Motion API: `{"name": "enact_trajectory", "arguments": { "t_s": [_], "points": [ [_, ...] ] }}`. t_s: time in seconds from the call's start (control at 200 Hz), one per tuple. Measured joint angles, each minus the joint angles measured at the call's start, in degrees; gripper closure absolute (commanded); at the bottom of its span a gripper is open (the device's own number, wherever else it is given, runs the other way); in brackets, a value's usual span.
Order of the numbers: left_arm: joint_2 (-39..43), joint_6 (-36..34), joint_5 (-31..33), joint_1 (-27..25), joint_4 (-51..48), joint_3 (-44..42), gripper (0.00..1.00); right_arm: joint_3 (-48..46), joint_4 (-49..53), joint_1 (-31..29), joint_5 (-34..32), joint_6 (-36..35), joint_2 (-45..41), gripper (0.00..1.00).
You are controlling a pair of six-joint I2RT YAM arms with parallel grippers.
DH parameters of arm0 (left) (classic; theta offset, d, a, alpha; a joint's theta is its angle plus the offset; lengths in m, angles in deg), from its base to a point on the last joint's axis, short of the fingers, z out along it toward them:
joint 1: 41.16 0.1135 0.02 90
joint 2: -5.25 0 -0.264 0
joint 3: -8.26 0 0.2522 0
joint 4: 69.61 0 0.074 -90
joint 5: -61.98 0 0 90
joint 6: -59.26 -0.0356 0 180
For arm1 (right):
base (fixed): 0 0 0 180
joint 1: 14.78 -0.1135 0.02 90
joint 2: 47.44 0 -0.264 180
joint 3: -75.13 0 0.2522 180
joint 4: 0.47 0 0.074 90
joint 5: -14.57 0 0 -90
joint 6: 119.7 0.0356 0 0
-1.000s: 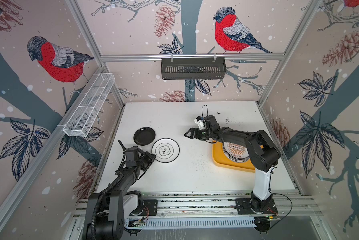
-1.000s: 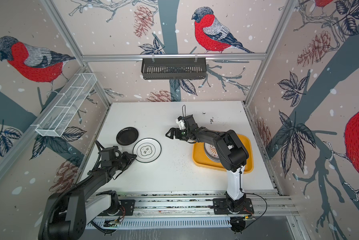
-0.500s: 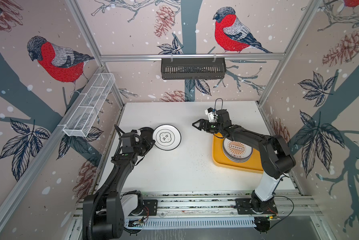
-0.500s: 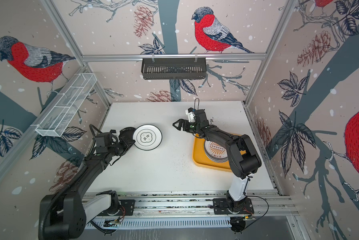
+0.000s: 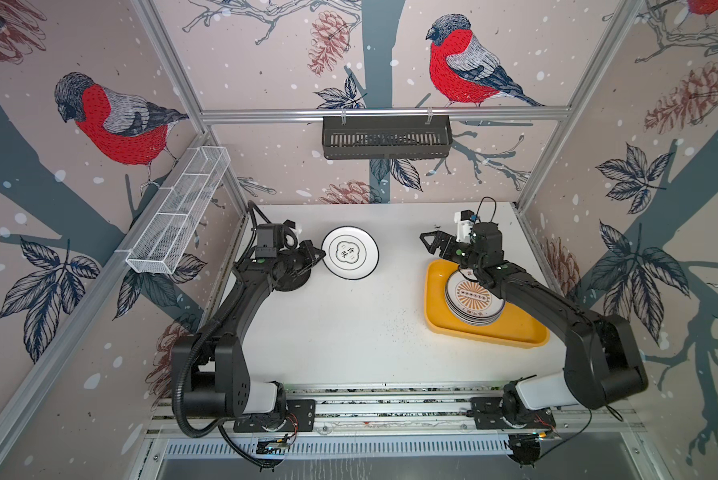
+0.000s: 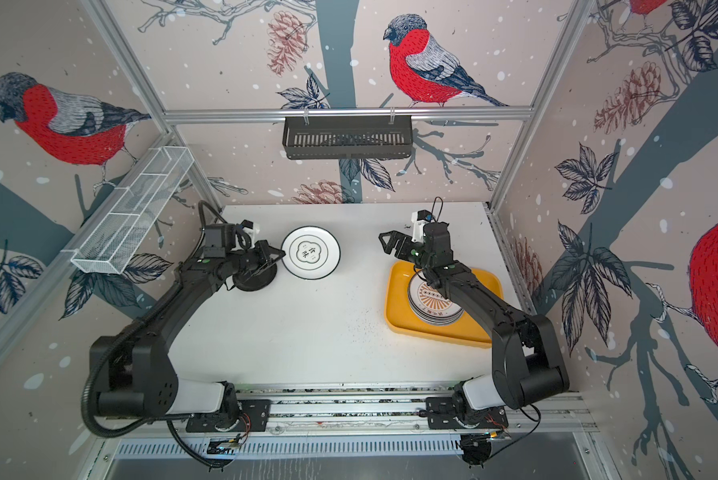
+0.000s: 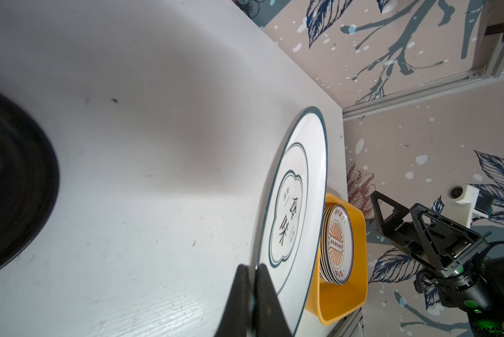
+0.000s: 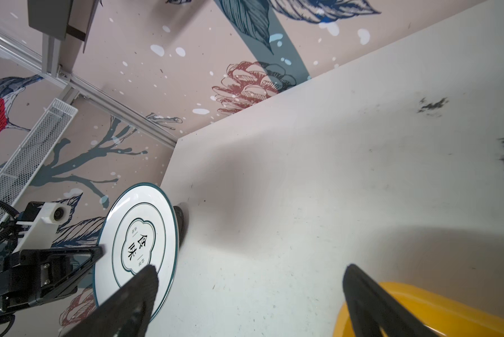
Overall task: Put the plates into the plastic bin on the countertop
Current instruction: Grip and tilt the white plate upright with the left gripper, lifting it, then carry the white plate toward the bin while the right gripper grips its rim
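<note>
Far-left part of the countertop (image 5: 349,340): left gripper (image 5: 318,254), jaws pinched together on the rim of the white flower-outline plate (image 5: 350,252). The left wrist view shows both fingers (image 7: 266,297) closed on that rim. The plate is held tilted and looks lifted off the surface, though the top views do not make that plain.

Beneath the left gripper lies the black plate (image 5: 294,284), flat on the surface and partly hidden by the gripper.

Along the right edge sits the plastic bin (image 5: 511,328). In its left half is a stack of plates (image 5: 471,297), sunburst pattern on top.

Just off the bin's far left corner hangs the right gripper (image 5: 430,244), jaws wide apart with nothing between them, facing the held plate.
</note>
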Motion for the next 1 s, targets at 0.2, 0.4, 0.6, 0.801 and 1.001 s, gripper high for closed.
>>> {"name": "enact_trajectory", "arguments": {
  "t_s": [0.2,0.4,0.6,0.801,1.001],
  "points": [
    [-8.04,-2.84,-0.68,-5.46,-3.26,10.43,0.97,-5.77,-0.07,4.15,-2.75,0.24,-7.63,0.01],
    [-15.32,-4.92,-2.6,-10.4,-5.16,18.71,0.96,-9.55,2.25,7.13,-2.91,1.14,-14.25,0.01],
    [-21.33,-6.4,-6.27,-13.75,-5.2,22.12,0.97,-11.3,4.61,6.99,-2.51,1.14,-17.35,0.01],
    [-22.21,-6.58,-10.58,-15.69,-2.47,20.0,0.97,-12.11,5.7,4.94,-1.29,1.25,-17.77,0.01],
    [-21.57,-5.99,-13.16,-16.59,0.61,16.87,0.97,-12.22,5.64,1.14,-1.09,1.75,-15.87,0.01]
  ]
}}
